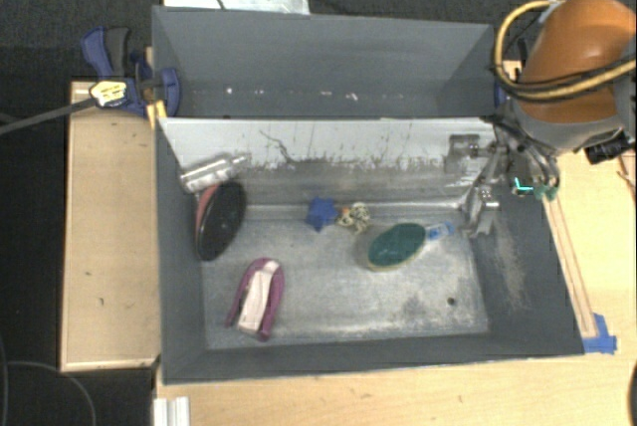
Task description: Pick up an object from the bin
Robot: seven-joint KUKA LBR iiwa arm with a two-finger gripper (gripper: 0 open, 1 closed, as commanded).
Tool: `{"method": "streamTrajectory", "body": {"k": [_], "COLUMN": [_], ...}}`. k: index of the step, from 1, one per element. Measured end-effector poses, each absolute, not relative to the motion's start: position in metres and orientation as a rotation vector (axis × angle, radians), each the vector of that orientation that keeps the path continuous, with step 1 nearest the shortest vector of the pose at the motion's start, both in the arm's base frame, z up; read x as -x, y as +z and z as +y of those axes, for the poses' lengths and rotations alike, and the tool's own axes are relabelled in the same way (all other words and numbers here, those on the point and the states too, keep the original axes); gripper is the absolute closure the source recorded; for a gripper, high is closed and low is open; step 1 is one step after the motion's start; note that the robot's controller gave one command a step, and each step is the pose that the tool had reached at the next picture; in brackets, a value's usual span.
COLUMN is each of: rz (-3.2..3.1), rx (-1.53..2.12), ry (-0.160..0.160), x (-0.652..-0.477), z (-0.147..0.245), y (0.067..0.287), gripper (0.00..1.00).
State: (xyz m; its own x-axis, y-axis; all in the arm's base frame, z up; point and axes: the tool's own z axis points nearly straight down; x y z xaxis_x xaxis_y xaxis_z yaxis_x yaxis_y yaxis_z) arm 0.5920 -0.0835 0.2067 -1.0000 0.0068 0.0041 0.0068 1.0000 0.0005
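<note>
Though indistinct, gripper [480, 207] near green oval [396, 246]

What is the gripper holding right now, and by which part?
Nothing that shows: the gripper hangs at the right end of the bin, beside the green brush, which lies on the floor.

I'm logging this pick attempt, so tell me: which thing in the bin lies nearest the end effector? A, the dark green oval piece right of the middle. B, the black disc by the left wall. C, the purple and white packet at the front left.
A: the dark green oval piece lies just left of and below the end effector, which is at the bin's right side; the other two lie far over on the left.
</note>
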Motion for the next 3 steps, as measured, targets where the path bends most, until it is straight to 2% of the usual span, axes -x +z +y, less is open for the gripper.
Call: {"method": "streamTrajectory", "body": {"k": [1, 2, 3], "rz": [-3.136, -3.136, -3.127], "rx": [0.051, 0.059, -0.292], "ry": [-0.005, -0.004, -0.003], "x": [-0.573, -0.573, -0.53], "z": [-0.049, -0.024, 0.02], "y": [0.146, 0.075, 0.07], "gripper": [0.0, 0.0, 0.0]}}
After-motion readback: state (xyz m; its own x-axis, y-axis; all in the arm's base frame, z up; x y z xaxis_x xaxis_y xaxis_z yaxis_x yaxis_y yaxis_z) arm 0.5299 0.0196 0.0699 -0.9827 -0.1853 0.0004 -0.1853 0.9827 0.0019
